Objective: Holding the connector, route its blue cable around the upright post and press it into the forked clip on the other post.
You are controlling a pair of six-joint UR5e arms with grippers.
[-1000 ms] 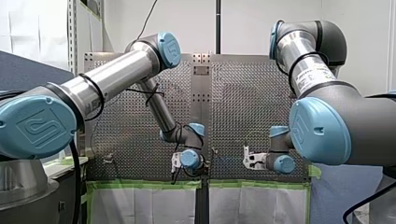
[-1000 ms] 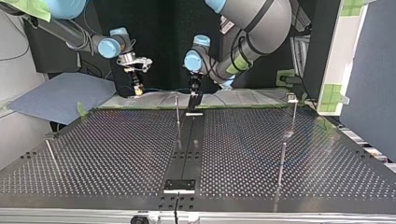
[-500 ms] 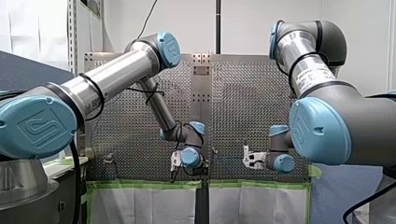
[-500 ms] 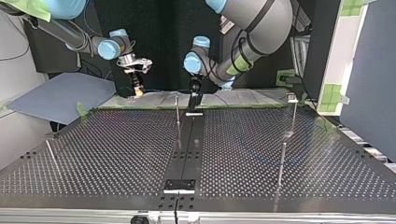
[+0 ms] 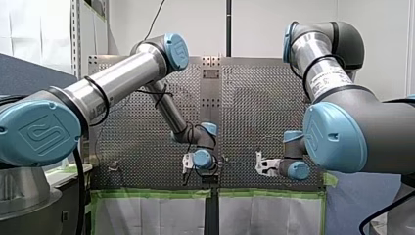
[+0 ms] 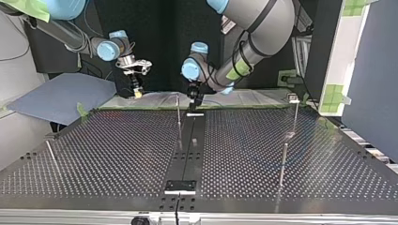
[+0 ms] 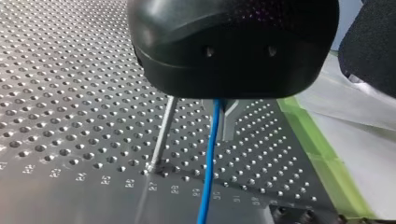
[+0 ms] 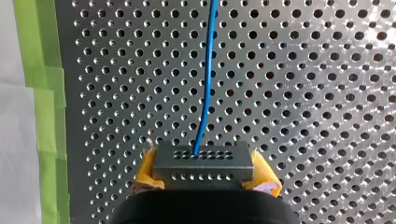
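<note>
My right gripper [image 8: 205,179] is shut on a grey connector [image 8: 204,163], which sits between its yellow pads [image 8: 147,170]. The blue cable [image 8: 208,70] runs straight ahead from the connector over the perforated table [image 8: 303,93]. In the left wrist view the cable [image 7: 208,158] comes out from under my left gripper's black housing [image 7: 233,46], which hides the fingers. A thin upright post [image 7: 161,133] stands beside it, and a grey forked piece [image 7: 228,119] is right by the cable. In the top view my left gripper [image 6: 194,97] hangs beside that post [image 6: 178,112], and my right gripper [image 6: 137,91] is further to the view's left.
Green tape [image 7: 317,149] and white sheeting [image 6: 155,99] edge the table near both grippers. More posts stand at the top view's right [image 6: 295,117] [image 6: 284,164] and left [image 6: 51,154]. A black centre strip carries a bracket [image 6: 180,186].
My left wrist has swung toward the top view's left and its gripper has moved slightly forward near the post. My right gripper has hardly moved and keeps the connector.
</note>
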